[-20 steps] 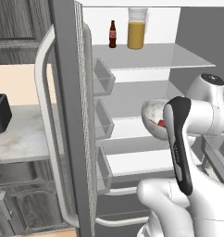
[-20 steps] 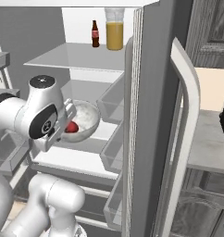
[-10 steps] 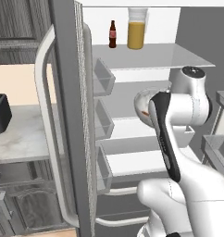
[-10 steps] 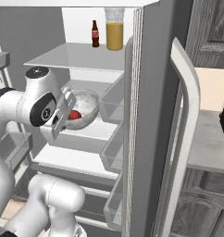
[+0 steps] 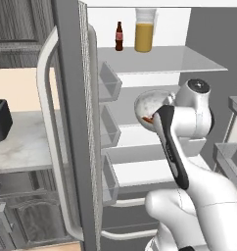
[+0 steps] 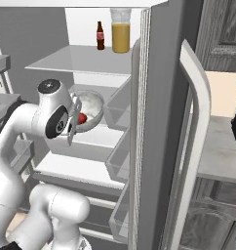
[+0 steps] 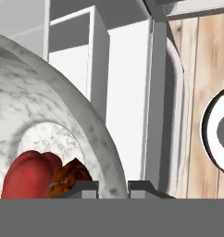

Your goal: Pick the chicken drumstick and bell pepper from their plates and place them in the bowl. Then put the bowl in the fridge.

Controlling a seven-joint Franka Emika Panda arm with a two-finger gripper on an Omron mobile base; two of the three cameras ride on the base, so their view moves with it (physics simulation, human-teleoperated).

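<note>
A simulated kitchen with grey panelled cabinets (image 5: 22, 223), a pale marble counter (image 5: 22, 147) and the tall grey-steel fridge (image 5: 71, 98) standing wide open, its white inside facing the robot.

Nearest to the camera on the hand are the jaws of the gripper (image 7: 113, 187). They stand close together, pinching the thick rim of the rounded white-grey marbled bowl (image 7: 49, 115). Inside the bowl lie the small round red bell pepper (image 7: 26, 178) and, touching it, the brown-orange chicken drumstick (image 7: 70, 178); both rest low against the wall of the bowl, which looks tilted in this view.

In the base views the bowl hangs in front of the middle glass shelf (image 6: 95, 141) of the fridge, beside the clear door bins (image 5: 108, 127); I cannot tell whether its bottom already touches the shelf. Farther back, on the upper shelf (image 5: 159, 59), stand a small dark bottle with a red label (image 5: 119, 37) and a tall glass of orange juice (image 5: 144, 32).

I judge that the task is in its last step. The danger is the one-sided grip on the rim: if the bowl tilts more, the pepper or drumstick may roll out. If the jaws let go before the bowl sits flat on the shelf, it may drop or slide off the edge
</note>
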